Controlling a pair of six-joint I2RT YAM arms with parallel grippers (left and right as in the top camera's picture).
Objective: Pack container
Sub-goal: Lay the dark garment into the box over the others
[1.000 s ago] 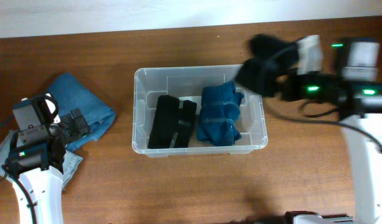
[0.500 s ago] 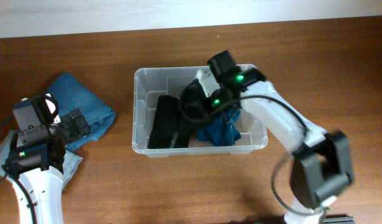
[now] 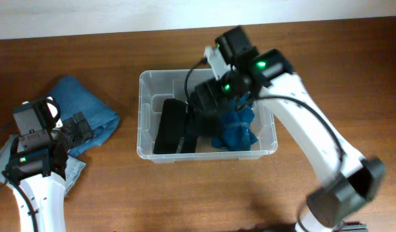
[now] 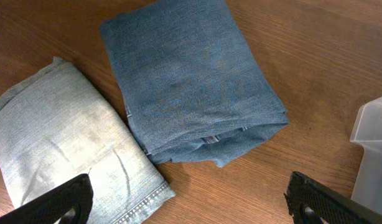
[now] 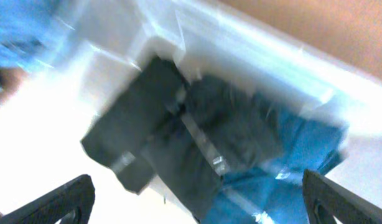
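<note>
Roughly halfway, it looks like. The container (image 3: 158, 87) sits mid-frame on the counter (image 3: 185, 193) with black (image 3: 169, 129) and blue (image 3: 237, 134) clothes inside. Right jaws hang over it, spread wide, holding nothing. Blue jeans (image 4: 191, 81) and pale jeans (image 4: 60, 143) at left are not packed yet. Left jaws are wide and empty too.

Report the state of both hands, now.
Left hand: open, holding nothing.
Right hand: open, over the container.
</note>
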